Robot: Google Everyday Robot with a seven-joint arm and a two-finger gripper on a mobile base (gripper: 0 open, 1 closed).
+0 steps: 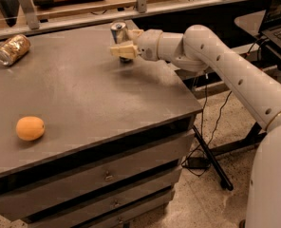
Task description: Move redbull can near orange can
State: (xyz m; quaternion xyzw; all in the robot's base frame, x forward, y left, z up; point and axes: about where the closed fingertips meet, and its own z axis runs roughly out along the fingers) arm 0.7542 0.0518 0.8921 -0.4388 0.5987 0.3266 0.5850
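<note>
The gripper (125, 42) sits at the redbull can (118, 32), which stands upright at the back edge of the counter (107, 108), well apart from the orange can (11, 49) lying on its side at the far left corner. Whether the gripper is clamped on it cannot be told. The slim can is likely light, thin-walled and slick (easily tipped or dented), so a gentle mid-body hold looks best.
</note>
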